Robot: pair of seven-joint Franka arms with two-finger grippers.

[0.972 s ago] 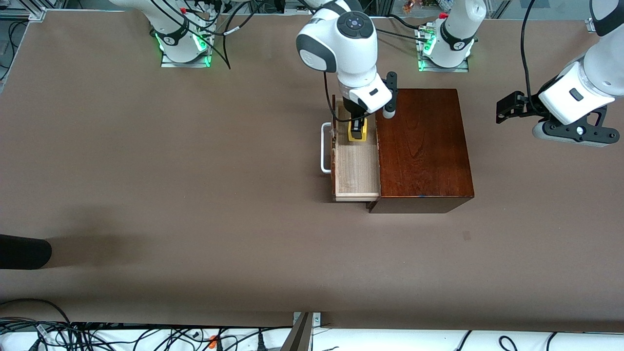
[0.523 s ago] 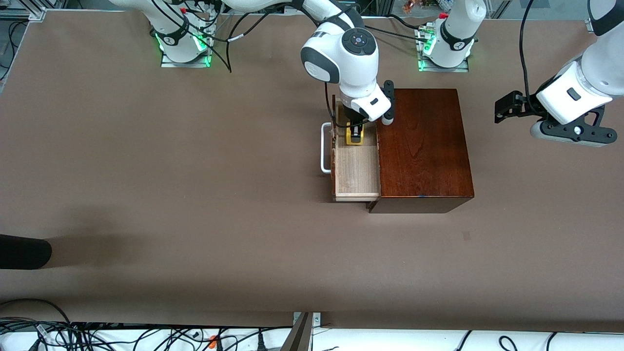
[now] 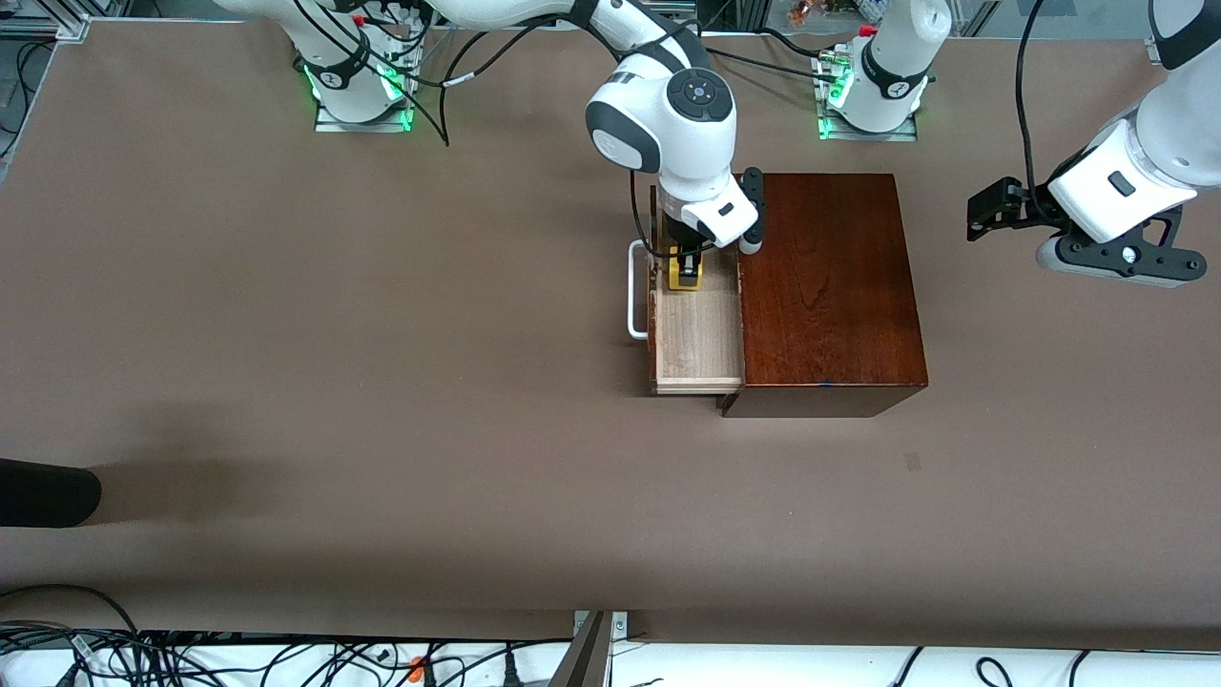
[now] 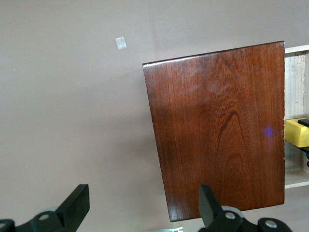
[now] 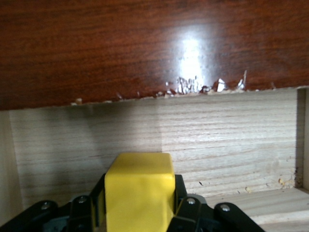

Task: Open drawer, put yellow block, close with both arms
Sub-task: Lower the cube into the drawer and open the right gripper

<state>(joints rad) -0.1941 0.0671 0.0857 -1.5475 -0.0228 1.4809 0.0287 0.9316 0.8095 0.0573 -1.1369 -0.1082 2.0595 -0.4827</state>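
The drawer [image 3: 696, 334] of the dark wooden box [image 3: 825, 286] stands pulled out, its pale inside showing and its white handle [image 3: 635, 291] toward the right arm's end. My right gripper [image 3: 685, 270] is down inside the drawer, shut on the yellow block [image 3: 685, 277]. In the right wrist view the yellow block [image 5: 139, 193] fills the gap between the black fingers [image 5: 181, 198], just above the drawer's pale floor [image 5: 217, 140]. My left gripper [image 3: 987, 215] waits open in the air over the table past the box. The left wrist view shows the box top [image 4: 222, 125] and the yellow block [image 4: 296, 133].
A black object [image 3: 48, 491] lies at the table's edge toward the right arm's end, near the camera. Cables [image 3: 286, 658] run along the near edge. A small mark [image 3: 913, 462] sits on the brown table nearer the camera than the box.
My right gripper has sunk lower into the drawer with the yellow block, shifting a little toward the handle. The left arm has barely moved.
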